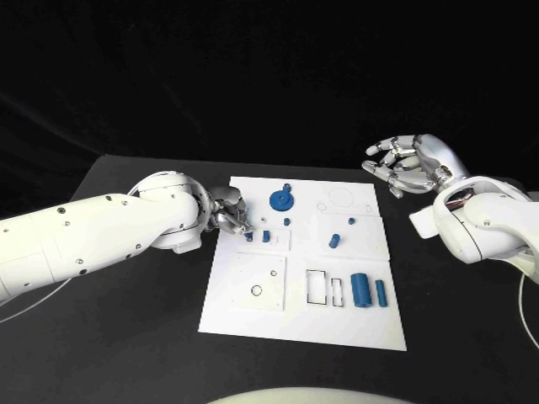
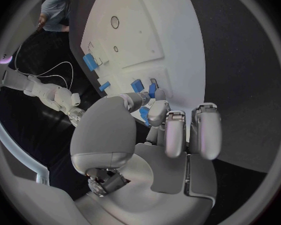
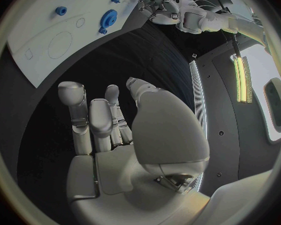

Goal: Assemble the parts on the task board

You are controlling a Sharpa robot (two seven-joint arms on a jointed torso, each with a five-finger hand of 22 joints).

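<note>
On the bench (image 1: pixel 136 303), the white board (image 1: pixel 296 324) lies between the two arms. Blue parts are spread over it: a gear (image 1: pixel 282 200) near the far edge, small pegs (image 1: pixel 288 221) and (image 1: pixel 351 221) mid-board, a short slanted piece (image 1: pixel 334 241), and two upright-lying cylinders (image 1: pixel 360 289) and (image 1: pixel 380 292) beside two empty rectangular slots (image 1: pixel 316 288).

Left hand (image 1: pixel 230 214) is low at the board's left edge. Its fingers (image 2: pixel 157 112) are curled round a small blue part (image 2: pixel 144 114), apparently pinched between thumb and a finger; one more small blue part sits just beside the fingertips. How firm the grasp is cannot be told.

Right hand (image 1: pixel 413 162) hovers off the board's far right corner, fingers (image 3: pixel 90 117) loosely bent and apart, holding nothing.

Judged step: left hand is picking or seating a small part in the left-centre block. Task looks early; slots and round holes remain unfilled.

Next move calls for keeping the part upright, aligning it over its hole, and pressing straight down without knocking the neighbouring pieces.
</note>
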